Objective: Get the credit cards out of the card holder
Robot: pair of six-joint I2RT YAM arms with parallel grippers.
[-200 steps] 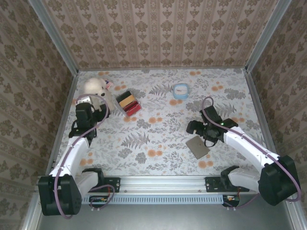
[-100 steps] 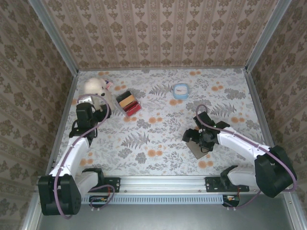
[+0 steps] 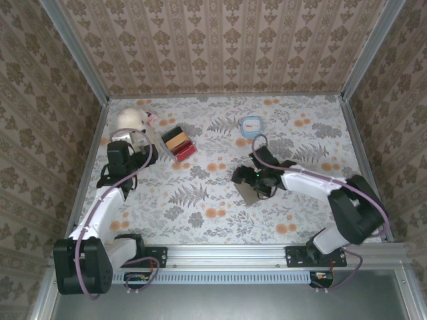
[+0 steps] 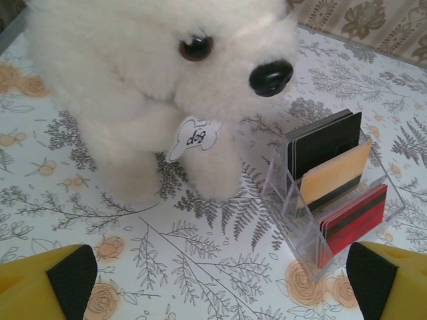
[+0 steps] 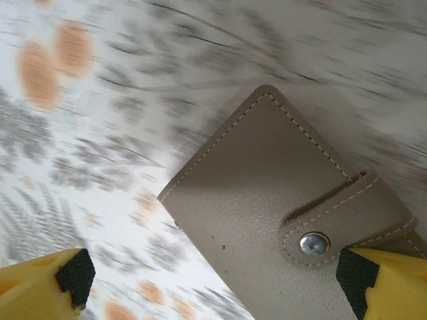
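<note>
Place: a robot test cell, a lab rig rather than a lived-in room.
Walls: wallpaper panels [image 3: 227,47] at 9, 12 and 3 o'clock, framed by bare aluminium posts [image 3: 73,50].
Work surface: a table under a floral printed cover [image 3: 200,193].
Machines: a white left arm [image 3: 100,213] and right arm [image 3: 313,183], bolted to a metal rail [image 3: 227,257] at 6 o'clock.
Props: a plush dog [image 3: 130,120] at 10 o'clock, a clear card stand [image 3: 179,143] just beside it, and a blue ring [image 3: 251,125] towards 12 o'clock.

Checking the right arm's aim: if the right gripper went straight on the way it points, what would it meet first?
Probably the closed wallet, snap fastened, lying on the table straight ahead of the right gripper, jaws open; distance unclear.
</note>
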